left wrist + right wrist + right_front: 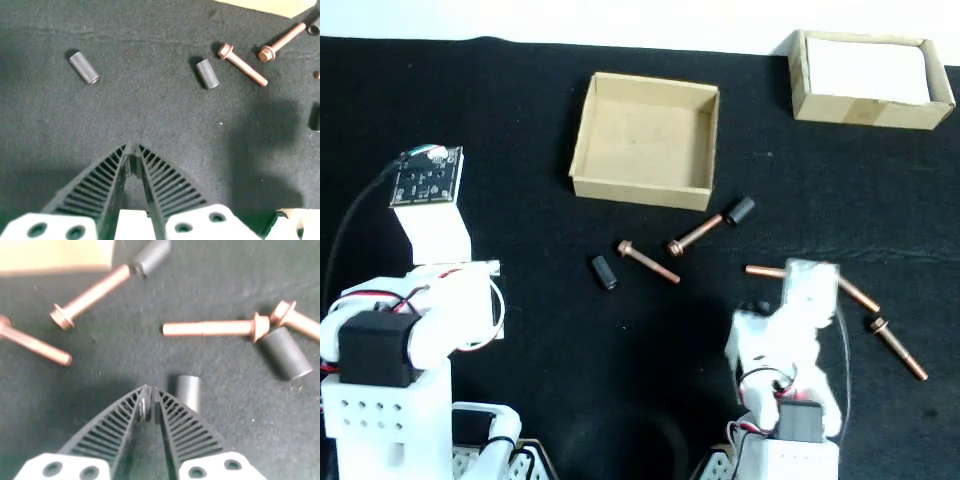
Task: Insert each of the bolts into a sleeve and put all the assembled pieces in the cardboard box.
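Observation:
The open cardboard box (pixel 645 140) stands at the back centre of the black table. My left gripper (pixel 132 152) is shut on nothing, hovering over bare cloth. Beyond it lie two grey sleeves (pixel 84 67) (pixel 207 73) and two copper bolts (pixel 242 64) (pixel 280 44). My right gripper (pixel 149 395) is also shut and holds nothing, with a short sleeve (pixel 188 392) just beside its tip. Past it lie a bolt (pixel 212 328), a larger sleeve (pixel 285 352) and a second bolt's head (pixel 295 320). Another bolt (pixel 92 295) meets a sleeve (pixel 150 255) with its tip.
A second cardboard box (pixel 870 80) with a white inside stands at the back right. One bolt (pixel 895 345) lies to the right of the right arm (pixel 790 330). The left arm (pixel 420 290) stands at the front left.

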You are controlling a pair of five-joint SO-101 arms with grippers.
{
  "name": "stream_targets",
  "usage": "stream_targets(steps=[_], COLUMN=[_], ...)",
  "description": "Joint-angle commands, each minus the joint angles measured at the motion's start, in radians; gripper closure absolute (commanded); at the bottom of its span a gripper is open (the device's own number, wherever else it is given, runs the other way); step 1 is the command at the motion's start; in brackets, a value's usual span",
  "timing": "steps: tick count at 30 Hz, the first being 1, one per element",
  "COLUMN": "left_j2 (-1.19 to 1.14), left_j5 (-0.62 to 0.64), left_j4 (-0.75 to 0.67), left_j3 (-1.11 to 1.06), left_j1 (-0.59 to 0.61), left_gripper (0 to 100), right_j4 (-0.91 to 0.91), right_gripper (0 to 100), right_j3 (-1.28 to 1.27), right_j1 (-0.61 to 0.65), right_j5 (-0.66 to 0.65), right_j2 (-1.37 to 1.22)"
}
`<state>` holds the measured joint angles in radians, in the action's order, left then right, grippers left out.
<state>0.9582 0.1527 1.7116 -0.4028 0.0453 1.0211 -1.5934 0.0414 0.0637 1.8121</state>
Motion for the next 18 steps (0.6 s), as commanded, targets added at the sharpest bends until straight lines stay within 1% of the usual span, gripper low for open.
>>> stream_targets(steps=[1, 4, 7, 13, 15, 18], left_j2=[-0.007, -0.027, -0.102, -0.283, -0.326, -0.374], left_j5=[0.097, 0.207, 0.241, 0.241, 0.239, 0.244], left_j4=[0.006, 0.006, 0.006, 0.0, -0.003, -0.063], left_j3=[0.015, 0.015, 0.015, 0.012, 0.008, 0.004], left_j1=[0.042, 0.091, 0.128, 0.157, 0.151, 0.134], left_gripper=[99, 99, 99, 99, 99, 99], right_j4=[0.016, 0.105, 0.196, 0.407, 0.509, 0.662], right_gripper=[98.2, 98.2, 98.2, 98.2, 98.2, 97.8], right_j3=[0.232, 0.41, 0.556, 0.921, 1.063, 1.273], right_j1=[0.019, 0.067, 0.125, 0.142, 0.196, 0.32], right_j5=[0.0, -0.002, -0.002, -0.002, -0.002, -0.002], right_j2=[-0.004, -0.018, -0.142, -0.654, -0.825, -1.026])
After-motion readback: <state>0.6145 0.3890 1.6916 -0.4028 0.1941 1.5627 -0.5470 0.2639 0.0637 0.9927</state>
